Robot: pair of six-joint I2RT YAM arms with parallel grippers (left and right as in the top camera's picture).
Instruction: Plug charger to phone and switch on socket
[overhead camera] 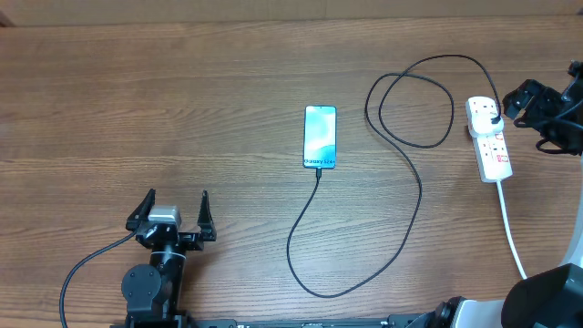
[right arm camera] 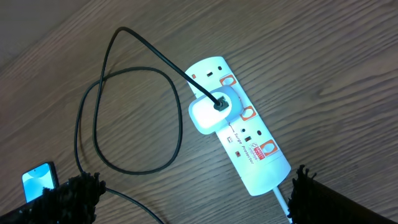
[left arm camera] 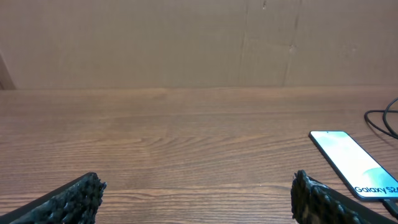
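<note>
The left pincer sits nearest, well above the wooden surface, its fingers spread wide with nothing between them; beyond it and to its right the phone lies flat with its screen lit; the charger meets the phone's near edge, curves back toward the robot, then loops away to a white adapter seated in the socket at far right; the right pincer hangs above that socket, fingers spread and empty.

One phone, one charger, one socket
</note>
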